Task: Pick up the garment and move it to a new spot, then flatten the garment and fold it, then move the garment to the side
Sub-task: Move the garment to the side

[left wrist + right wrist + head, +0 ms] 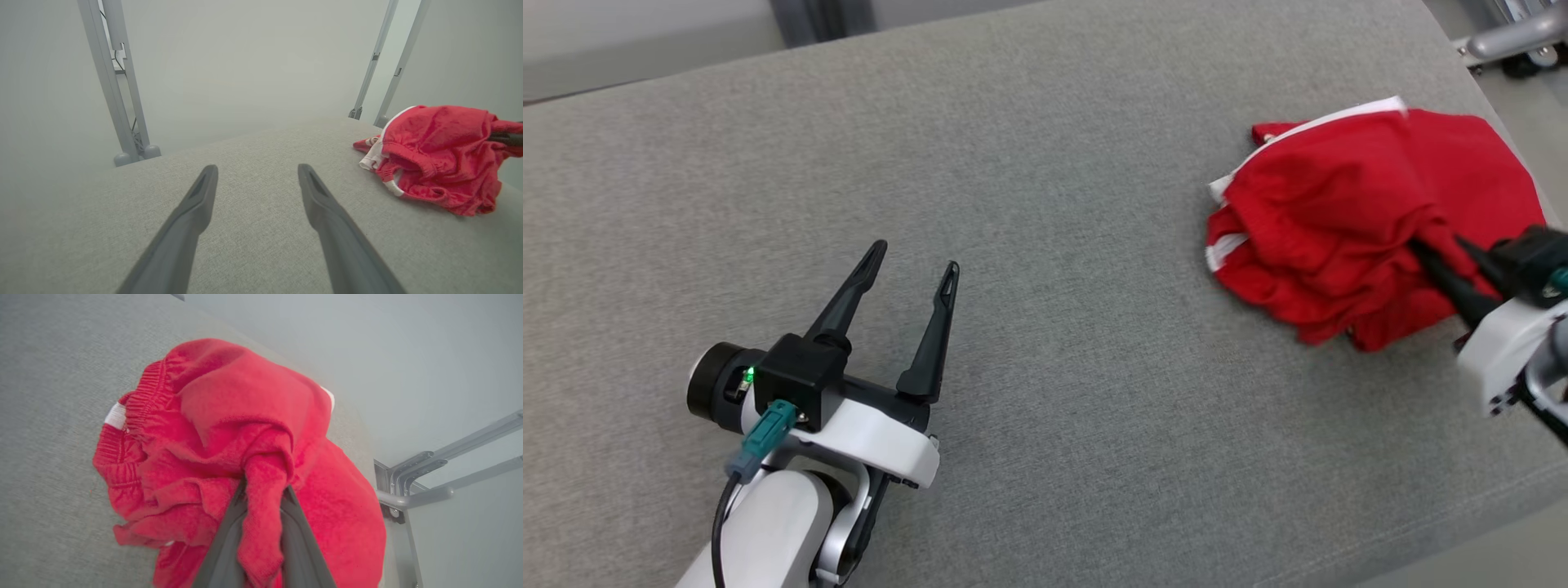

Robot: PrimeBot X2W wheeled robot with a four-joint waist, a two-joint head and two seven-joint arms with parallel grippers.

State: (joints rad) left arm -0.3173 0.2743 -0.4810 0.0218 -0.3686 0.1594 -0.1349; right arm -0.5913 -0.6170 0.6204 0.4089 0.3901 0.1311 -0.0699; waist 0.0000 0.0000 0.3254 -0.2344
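Observation:
The garment is a crumpled red pair of shorts with white trim, bunched near the right end of the grey padded table. My right gripper is shut on a fold of the red cloth, and in the right wrist view the pinched fold bulges between the two dark fingers. My left gripper hovers open over the table at the lower left, well apart from the garment, with nothing between its fingers.
The table's right edge runs close behind the garment. Grey metal frame legs stand beyond the far edge, and another metal frame sits just past the right edge. Bare grey cloth stretches between the two grippers.

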